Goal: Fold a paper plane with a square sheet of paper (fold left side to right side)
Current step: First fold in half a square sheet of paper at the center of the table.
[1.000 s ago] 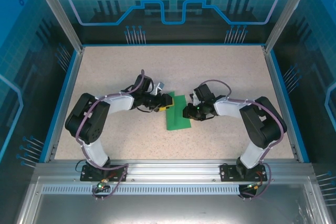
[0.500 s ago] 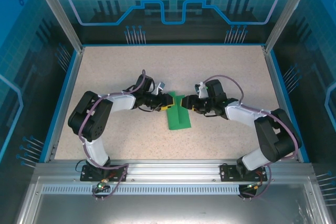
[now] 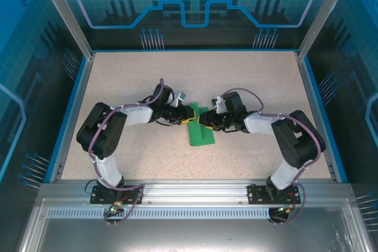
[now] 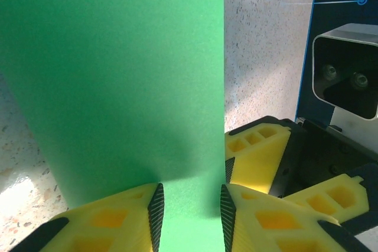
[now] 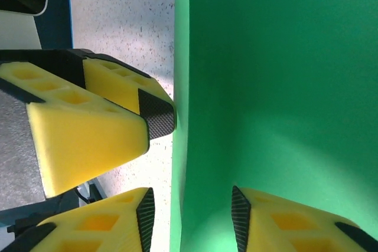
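The square sheet of paper (image 3: 200, 135) shows narrower than it did a second ago. The right gripper (image 3: 205, 120) has slid in over its right edge since half a second ago, and that arm's elbow has drawn back. The left arm has barely shifted.

The sheet lies on the speckled table (image 3: 147, 81), a bright green strip. Its far end shows between the two grippers, and the outline there looks uneven from above. In the right wrist view the paper (image 5: 277, 87) curves up out of a soft bend, and its top and right side are cut off by the frame. In the left wrist view it is a plain green field, unmarked, running off the top edge.

The left gripper (image 3: 189, 116) sits at the sheet's far left corner. Its jaws are a narrow gap apart and green paper fills that gap. Whether the pads (image 4: 157, 203) press on the paper is hard to tell. The right gripper, at the sheet's far right edge, is parted a little wider and also straddles green. Just left of the sheet's edge, the right wrist camera catches the left gripper's yellow fingers (image 5: 88, 128), one black pad touching the edge.
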Available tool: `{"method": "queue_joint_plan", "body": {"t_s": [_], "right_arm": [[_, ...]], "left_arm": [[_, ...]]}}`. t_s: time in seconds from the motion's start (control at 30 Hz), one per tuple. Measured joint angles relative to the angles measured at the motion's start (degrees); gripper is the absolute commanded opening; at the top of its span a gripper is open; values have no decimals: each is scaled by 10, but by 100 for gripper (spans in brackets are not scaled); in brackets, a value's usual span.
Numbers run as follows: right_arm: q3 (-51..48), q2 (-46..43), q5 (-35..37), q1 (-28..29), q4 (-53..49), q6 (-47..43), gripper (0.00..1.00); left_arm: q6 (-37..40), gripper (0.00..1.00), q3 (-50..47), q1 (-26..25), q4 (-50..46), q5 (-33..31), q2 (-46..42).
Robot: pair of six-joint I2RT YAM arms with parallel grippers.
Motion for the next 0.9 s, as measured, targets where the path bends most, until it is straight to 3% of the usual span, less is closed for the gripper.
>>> {"method": "queue_joint_plan", "body": {"t_s": [0.17, 0.27, 0.63, 0.9], "right_arm": [[9, 9, -4, 2, 2, 0, 8], [17, 9, 1, 2, -13, -9, 0], [42, 9, 75, -2, -111, -62, 0], [42, 9, 115, -7, -144, -76, 0]], "left_arm": [[0, 36, 0, 0, 0, 0, 0], [1, 41, 0, 0, -1, -4, -2], [20, 53, -10, -2, -68, -80, -86], [28, 55, -9, -21, -97, -108, -56]]}}
